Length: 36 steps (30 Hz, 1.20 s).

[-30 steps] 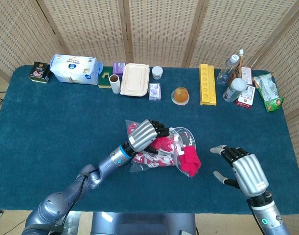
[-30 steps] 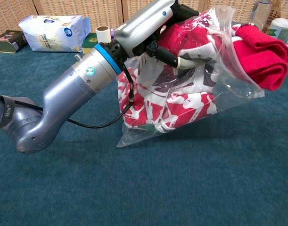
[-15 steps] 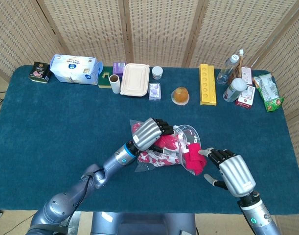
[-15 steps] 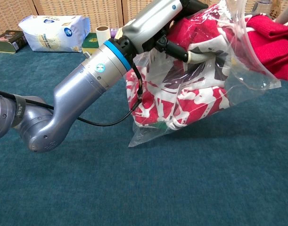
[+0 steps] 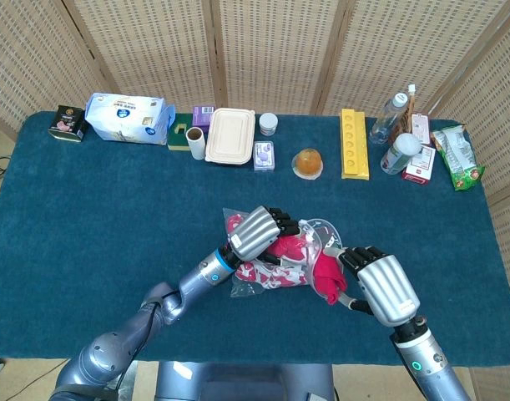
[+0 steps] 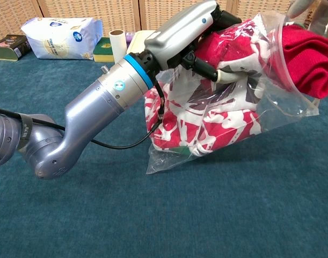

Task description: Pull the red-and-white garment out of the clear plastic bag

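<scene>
1. Clear plastic bag point(image 6: 271, 102): held up above the table near its centre, mouth towards 3 o'clock; it contained the red-and-white garment point(image 6: 206, 115), whose solid red end point(image 5: 325, 271) stuck out of the mouth.
2. Left hand point(image 5: 260, 232): held the bag up, fingers curled over the upper film and gripping it.
3. Right hand point(image 5: 380, 284): at 3 o'clock of the bag, fingertips touching the red end; whether they had closed on it could not be told.
4. White lidded food container point(image 5: 230, 135): stood closed at 12 o'clock, contents unseen.
5. Yellow tray point(image 5: 353, 143) and bottles point(image 5: 394, 138): stood at 1 to 2 o'clock.
6. Blue tablecloth point(image 5: 88, 217): covered the table; wicker screens point(image 5: 263, 50) stood behind.
</scene>
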Each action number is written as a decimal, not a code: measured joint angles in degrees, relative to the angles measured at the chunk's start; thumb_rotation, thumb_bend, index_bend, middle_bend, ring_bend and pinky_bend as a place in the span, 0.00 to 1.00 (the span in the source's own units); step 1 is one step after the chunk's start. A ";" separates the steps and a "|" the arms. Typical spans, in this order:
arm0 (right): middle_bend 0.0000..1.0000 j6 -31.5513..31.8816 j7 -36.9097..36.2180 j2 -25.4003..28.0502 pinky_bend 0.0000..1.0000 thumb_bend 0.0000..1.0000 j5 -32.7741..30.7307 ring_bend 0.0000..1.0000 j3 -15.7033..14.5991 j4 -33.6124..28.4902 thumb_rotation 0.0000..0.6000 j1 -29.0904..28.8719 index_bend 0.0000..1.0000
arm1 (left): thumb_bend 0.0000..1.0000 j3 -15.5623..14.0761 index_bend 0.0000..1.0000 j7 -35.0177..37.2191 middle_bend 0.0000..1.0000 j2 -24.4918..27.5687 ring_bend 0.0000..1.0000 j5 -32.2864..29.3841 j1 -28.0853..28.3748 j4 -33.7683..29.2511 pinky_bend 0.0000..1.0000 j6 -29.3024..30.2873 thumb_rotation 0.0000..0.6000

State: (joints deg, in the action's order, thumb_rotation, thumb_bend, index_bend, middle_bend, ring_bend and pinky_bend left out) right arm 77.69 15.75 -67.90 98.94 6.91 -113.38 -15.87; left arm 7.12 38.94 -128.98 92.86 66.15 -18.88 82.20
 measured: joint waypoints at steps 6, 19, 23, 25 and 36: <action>0.38 -1.33 0.81 -0.71 0.57 0.19 -1.12 0.50 0.20 -0.86 1.00 -1.17 0.27 | 0.34 0.21 0.78 -0.14 0.65 -0.72 0.64 -0.54 0.44 0.40 0.65 -0.36 1.00; 0.38 -0.77 -3.24 0.50 0.59 0.29 2.04 0.51 -1.72 1.04 1.00 -1.83 0.26 | 0.34 0.07 0.78 0.32 0.65 -0.65 0.64 -1.13 0.55 0.72 0.65 -0.58 1.00; 0.38 -1.62 -3.33 0.93 0.59 0.30 2.09 0.51 -2.05 1.41 1.00 -2.36 0.28 | 0.35 0.17 0.78 0.20 0.65 -0.69 0.64 -1.31 0.64 0.54 0.65 -0.51 1.00; 0.38 -2.16 -3.08 1.05 0.59 0.32 1.87 0.51 -2.07 1.40 1.00 -2.63 0.29 | 0.35 0.20 0.78 0.22 0.65 -0.72 0.64 -1.37 0.75 0.34 0.65 -0.55 1.00; 0.38 -4.55 0.06 1.41 0.63 0.46 -0.85 0.53 -1.17 1.45 1.00 -4.27 0.34 | 0.35 0.09 0.78 0.32 0.65 -0.86 0.64 -1.49 0.89 -0.26 0.65 -0.73 1.00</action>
State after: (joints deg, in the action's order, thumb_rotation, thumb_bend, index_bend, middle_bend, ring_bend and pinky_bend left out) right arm 73.14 15.81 -66.49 98.10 5.75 -111.93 -20.14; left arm 7.21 39.26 -129.84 91.36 67.04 -19.14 81.47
